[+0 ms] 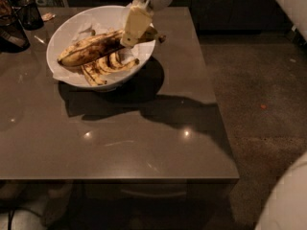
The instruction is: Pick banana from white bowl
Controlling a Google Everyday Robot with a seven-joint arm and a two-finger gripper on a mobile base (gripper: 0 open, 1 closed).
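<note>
Smooth brown table (120, 147) is throwing back glints of lamp light. The white bowl (53, 42), wide and glossy, is holding short curved black-streaked bananas (103, 68). The banana (91, 49), long and blotched, is being lifted off them, stem end tilting over the rim. The gripper (130, 38) appears to be pinching it there. The lift clear is not yet done.
</note>
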